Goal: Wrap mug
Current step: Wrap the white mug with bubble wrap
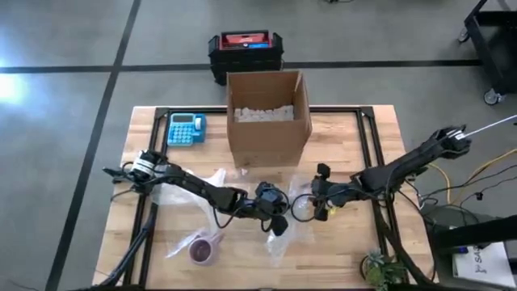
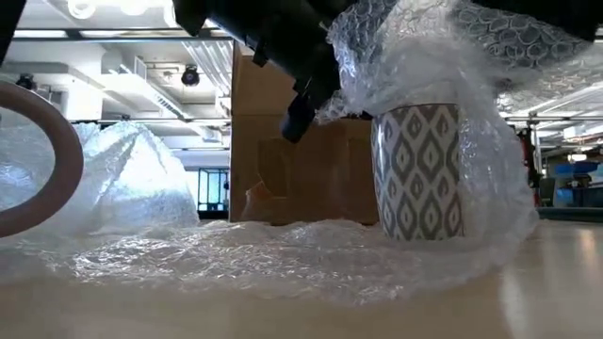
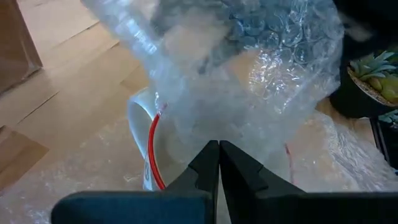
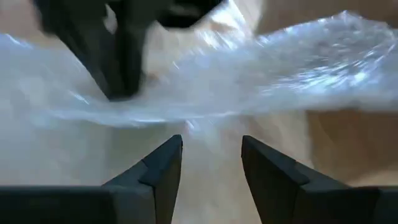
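Crinkly bubble wrap (image 2: 424, 56), pinched in the closed left gripper (image 3: 219, 163), drapes the patterned mug (image 2: 419, 169); right gripper (image 4: 211, 163) gapes empty.

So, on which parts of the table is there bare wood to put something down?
Bare wood lies between the calculator and the left arm, along the table's near edge right of the pink mug, and right of the cardboard box. The middle is crowded: bubble wrap, patterned mug, left gripper, right gripper.
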You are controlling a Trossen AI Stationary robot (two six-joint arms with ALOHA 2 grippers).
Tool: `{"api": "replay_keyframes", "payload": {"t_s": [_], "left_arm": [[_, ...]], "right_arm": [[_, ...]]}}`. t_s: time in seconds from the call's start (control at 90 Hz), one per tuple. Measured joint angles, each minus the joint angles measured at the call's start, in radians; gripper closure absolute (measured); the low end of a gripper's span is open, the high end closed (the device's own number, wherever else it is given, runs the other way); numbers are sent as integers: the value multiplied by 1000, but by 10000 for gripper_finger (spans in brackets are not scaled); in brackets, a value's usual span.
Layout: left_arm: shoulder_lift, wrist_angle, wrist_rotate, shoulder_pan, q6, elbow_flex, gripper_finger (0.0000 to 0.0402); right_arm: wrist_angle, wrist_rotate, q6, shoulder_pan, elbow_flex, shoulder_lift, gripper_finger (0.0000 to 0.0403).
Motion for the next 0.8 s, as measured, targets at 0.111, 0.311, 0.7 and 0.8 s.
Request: {"api": "replay_keyframes", "payload": {"t_s": [0.111, 0.311, 0.7, 0.8], "left_arm": [[0, 0, 0, 0, 0, 0, 402], [-4, 0, 13, 0, -25, 0, 402], [-110, -40, 77, -1, -23, 2, 402], [-117, -42, 66, 0, -2, 2, 402]], "right_arm": [[12, -73, -4, 2, 31, 74, 281], [6, -98, -63, 26, 121, 232, 326], [-177, -108, -164, 33, 237, 312, 394], [-177, -108, -161, 33, 237, 313, 400]]}}
